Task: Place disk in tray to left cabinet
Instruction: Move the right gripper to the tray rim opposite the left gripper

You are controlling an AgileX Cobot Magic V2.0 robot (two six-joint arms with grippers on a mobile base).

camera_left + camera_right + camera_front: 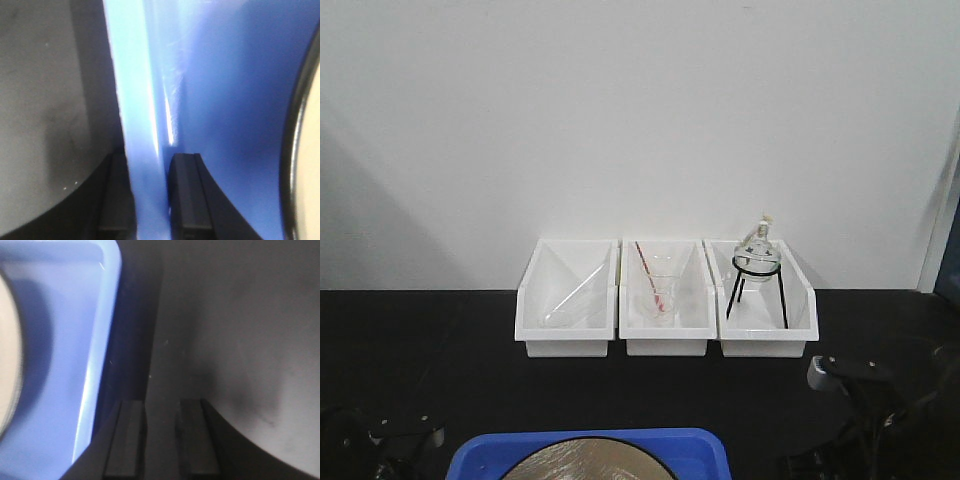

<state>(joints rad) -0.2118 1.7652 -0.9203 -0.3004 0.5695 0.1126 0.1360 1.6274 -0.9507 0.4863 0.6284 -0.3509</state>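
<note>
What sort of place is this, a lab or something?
Probably a chemistry lab bench: a round glass vessel on a black tripod stand, conical glassware with a red rod, all in white open-front bins on a black tabletop.

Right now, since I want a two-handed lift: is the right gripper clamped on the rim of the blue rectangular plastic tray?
No: the right gripper sits beside the blue plastic tray, its fingers bracketing only black tabletop.
</note>
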